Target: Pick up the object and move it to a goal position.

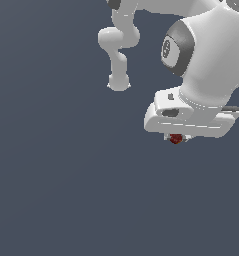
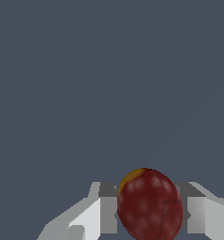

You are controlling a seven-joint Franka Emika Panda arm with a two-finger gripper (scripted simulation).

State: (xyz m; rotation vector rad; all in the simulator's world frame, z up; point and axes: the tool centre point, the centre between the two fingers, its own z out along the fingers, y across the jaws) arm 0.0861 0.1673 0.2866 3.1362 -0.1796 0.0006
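Note:
The object (image 1: 176,139) is a small dark red, bumpy lump that peeks out just under the white hand of the arm in the exterior view. In the wrist view the object (image 2: 150,205) fills the space between the two fingers, dark red with a small orange patch on one side. My gripper (image 1: 177,138) is shut on it, a grey pad pressing on each side. The fingers (image 2: 108,213) are mostly hidden by the hand in the exterior view. No goal marker shows in either view.
The white arm's links and base (image 1: 118,82) stand at the back of the exterior view. A plain dark grey floor (image 1: 66,190) spreads below and around the hand.

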